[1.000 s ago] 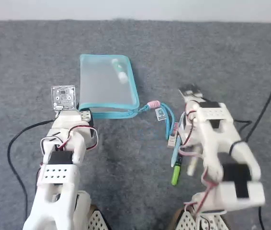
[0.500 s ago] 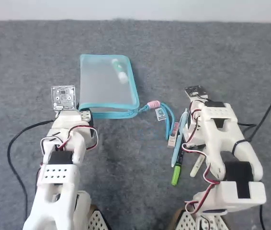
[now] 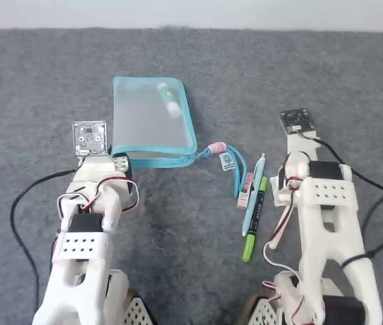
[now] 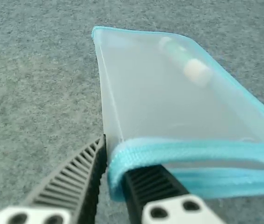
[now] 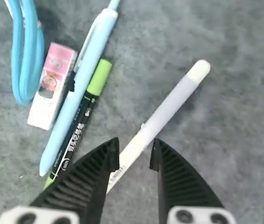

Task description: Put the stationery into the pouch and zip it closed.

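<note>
The clear pouch (image 3: pixel 147 118) with teal trim lies flat at the back left, a white-capped green stick (image 3: pixel 169 100) inside it. My left gripper (image 3: pixel 120 162) is shut on the teal edge (image 4: pixel 169 151) near the pouch's corner (image 4: pixel 114 175). A blue pen (image 3: pixel 254 193), a green highlighter (image 3: pixel 252 223) and a pink eraser (image 3: pixel 246 189) lie together right of centre. In the right wrist view a white pen (image 5: pixel 169 105) rests on the carpet beside them, and my right gripper (image 5: pixel 134 151) stands open astride its lower end.
A teal strap (image 3: pixel 235 166) loops from the pouch's pink zipper pull (image 3: pixel 215 147) down to the eraser. Grey carpet (image 3: pixel 313 74) covers the table. A black cable curves down beside the left arm, and another runs off at the right (image 3: pixel 381 142) edge.
The right arm has swung rightward and straightened, uncovering the blue pen and highlighter. The left arm and the pouch have stayed put.
</note>
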`<state>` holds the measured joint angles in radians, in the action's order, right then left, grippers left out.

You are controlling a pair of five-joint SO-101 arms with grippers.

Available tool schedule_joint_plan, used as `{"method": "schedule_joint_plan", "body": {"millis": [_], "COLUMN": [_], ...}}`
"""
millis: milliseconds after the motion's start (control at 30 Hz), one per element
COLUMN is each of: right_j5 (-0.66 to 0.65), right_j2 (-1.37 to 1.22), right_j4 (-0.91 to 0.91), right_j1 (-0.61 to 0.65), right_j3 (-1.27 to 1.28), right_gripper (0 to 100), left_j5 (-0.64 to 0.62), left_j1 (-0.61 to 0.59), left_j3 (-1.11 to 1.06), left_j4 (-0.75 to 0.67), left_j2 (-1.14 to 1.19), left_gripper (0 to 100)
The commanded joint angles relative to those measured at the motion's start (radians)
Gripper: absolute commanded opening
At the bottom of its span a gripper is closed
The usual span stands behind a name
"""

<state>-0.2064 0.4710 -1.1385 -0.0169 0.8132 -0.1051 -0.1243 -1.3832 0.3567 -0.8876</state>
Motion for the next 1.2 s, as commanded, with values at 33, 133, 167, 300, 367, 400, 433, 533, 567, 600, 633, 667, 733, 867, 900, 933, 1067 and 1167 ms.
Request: {"method": "schedule_joint_plan", "body": {"millis": [33, 133, 167, 300, 367, 400, 433, 533, 567, 600, 633, 667, 733, 867, 900, 933, 1067, 1167], "right_j5": [0.000, 0.000, 0.000, 0.003, 0.003, 0.002, 0.002, 0.002, 0.002, 0.000, 0.000, 0.000, 0.000, 0.000, 0.002, 0.002, 0.000, -0.009], "right_j2": [-0.038, -0.148, -0.180, -0.309, -0.358, -0.378, -0.398, -0.443, -0.452, -0.460, -0.464, -0.466, -0.466, -0.475, -0.475, -0.475, -0.475, -0.476], "right_j4": [0.010, 0.042, 0.056, 0.073, 0.073, 0.073, 0.073, 0.073, 0.073, 0.073, 0.073, 0.073, 0.068, 0.013, -0.013, -0.038, -0.091, -0.090], "right_j1": [-0.073, -0.070, -0.064, -0.033, -0.027, -0.027, -0.028, -0.035, -0.035, -0.035, -0.033, -0.030, -0.028, -0.028, -0.028, -0.028, -0.028, -0.013], "right_j3": [-0.006, -0.011, -0.015, -0.063, -0.083, -0.092, -0.103, -0.133, -0.144, -0.155, -0.164, -0.175, -0.213, -0.358, -0.400, -0.445, -0.586, -0.609], "right_gripper": [13.0, 12.8, 12.7, 12.6, 12.6, 12.5, 12.5, 6.6, 3.6, 1.3, 0.5, 1.2, 0.8, 0.7, 0.7, 0.7, 0.7, 0.8], "left_j5": [0.009, 0.009, 0.009, 0.009, 0.009, 0.009, 0.009, 0.009, 0.009, 0.009, 0.009, 0.009, 0.009, 0.009, 0.009, 0.009, 0.009, 0.009], "left_j1": [0.008, 0.008, 0.008, 0.008, 0.008, 0.008, 0.008, 0.008, 0.008, 0.008, 0.008, 0.008, 0.008, 0.008, 0.008, 0.008, 0.008, 0.008], "left_j3": [0.050, 0.050, 0.050, 0.048, 0.048, 0.048, 0.048, 0.048, 0.048, 0.048, 0.048, 0.048, 0.048, 0.047, 0.047, 0.047, 0.045, 0.045], "left_j4": [0.000, 0.000, 0.000, 0.000, 0.000, 0.000, 0.000, 0.000, 0.000, 0.000, 0.000, 0.000, 0.000, 0.000, 0.000, 0.000, 0.002, 0.002], "left_j2": [-0.008, -0.008, -0.008, -0.008, -0.008, -0.008, -0.008, -0.008, -0.008, -0.008, -0.008, -0.008, -0.008, -0.008, -0.008, -0.008, -0.008, -0.008], "left_gripper": [1, 1, 1, 1, 1, 1, 1, 1, 1, 1, 1, 1, 1, 1, 1, 1, 1, 1]}}
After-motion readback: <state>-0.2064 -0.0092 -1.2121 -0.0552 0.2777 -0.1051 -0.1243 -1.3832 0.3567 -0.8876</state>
